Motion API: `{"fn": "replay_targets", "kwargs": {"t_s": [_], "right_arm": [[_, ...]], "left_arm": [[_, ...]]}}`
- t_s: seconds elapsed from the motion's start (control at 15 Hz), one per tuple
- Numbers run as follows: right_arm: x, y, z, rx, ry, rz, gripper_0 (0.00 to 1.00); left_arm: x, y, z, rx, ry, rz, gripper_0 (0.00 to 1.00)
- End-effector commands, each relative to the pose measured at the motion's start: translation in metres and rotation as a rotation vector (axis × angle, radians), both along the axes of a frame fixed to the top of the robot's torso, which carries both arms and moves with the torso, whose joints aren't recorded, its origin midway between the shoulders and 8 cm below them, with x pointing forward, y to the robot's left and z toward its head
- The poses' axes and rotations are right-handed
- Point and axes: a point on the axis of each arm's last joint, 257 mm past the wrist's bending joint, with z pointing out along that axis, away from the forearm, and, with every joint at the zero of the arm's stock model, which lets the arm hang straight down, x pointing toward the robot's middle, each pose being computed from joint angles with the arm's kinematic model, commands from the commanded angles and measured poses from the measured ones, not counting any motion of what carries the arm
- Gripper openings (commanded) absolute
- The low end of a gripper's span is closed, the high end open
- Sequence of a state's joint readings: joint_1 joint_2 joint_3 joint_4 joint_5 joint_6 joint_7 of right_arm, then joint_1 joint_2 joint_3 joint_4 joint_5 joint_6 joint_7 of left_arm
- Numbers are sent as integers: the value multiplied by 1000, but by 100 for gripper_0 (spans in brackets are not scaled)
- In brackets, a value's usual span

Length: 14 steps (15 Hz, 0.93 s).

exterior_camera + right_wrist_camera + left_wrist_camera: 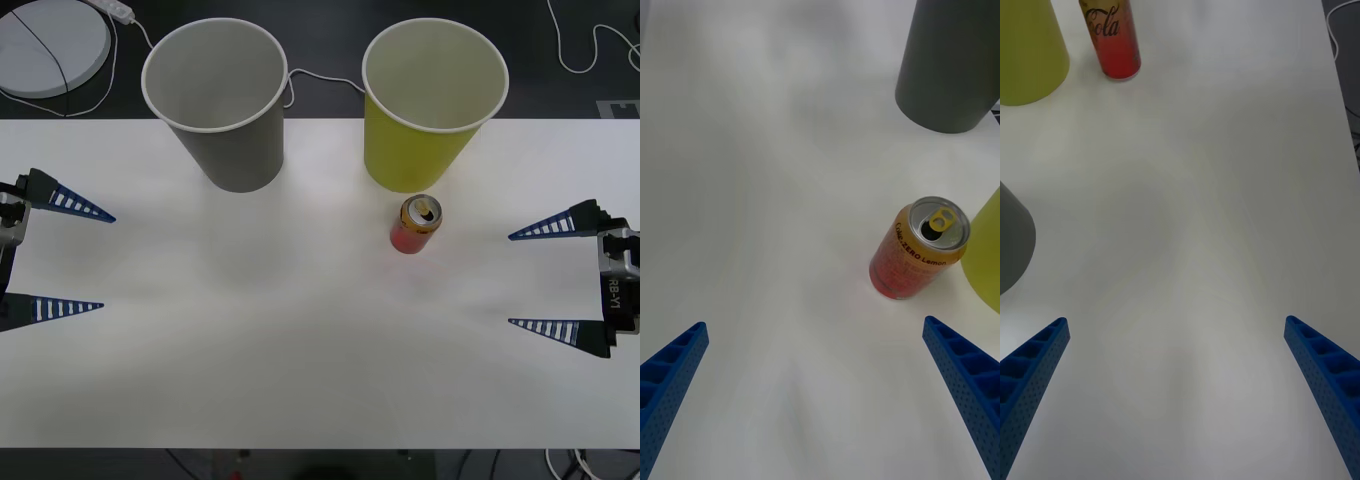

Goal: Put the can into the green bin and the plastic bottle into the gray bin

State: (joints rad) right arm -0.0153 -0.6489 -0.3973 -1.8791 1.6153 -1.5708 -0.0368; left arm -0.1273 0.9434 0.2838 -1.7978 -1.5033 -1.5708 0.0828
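table: plain white (300, 340)
disc: round and gray (far left corner, on the floor) (45, 45)
cables: white, trailing behind (585, 55)

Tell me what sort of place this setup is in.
Probably a robotics lab or test bench, not a home. A plain white table holds only staged props: a gray bin, a green bin and a can. Loose cables trail over the dark floor behind.

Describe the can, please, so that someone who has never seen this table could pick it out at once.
On the white table two large cup-shaped bins stand at the far edge, the gray bin and the green bin. Just in front of the green bin stands the can, upright. It is far smaller than either bin, red below and orange-gold above, with a gold pull-tab top.
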Motion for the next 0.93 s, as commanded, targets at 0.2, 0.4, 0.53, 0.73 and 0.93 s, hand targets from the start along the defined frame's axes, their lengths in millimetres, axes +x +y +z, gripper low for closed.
{"fn": "replay_targets", "kwargs": {"t_s": [0.2,0.4,0.53,0.73,0.93], "right_arm": [[0,0,0,0,0,0,100],[1,-1,7,18,-14,1,100],[2,-4,8,27,-20,-14,100],[4,-12,8,81,-27,-80,100],[4,-20,6,132,-27,-152,100]], "left_arm": [[0,0,0,0,0,0,100],[0,0,0,0,0,0,100],[0,0,0,0,0,0,100],[0,0,0,0,0,0,100],[0,0,0,0,0,0,100]]}}
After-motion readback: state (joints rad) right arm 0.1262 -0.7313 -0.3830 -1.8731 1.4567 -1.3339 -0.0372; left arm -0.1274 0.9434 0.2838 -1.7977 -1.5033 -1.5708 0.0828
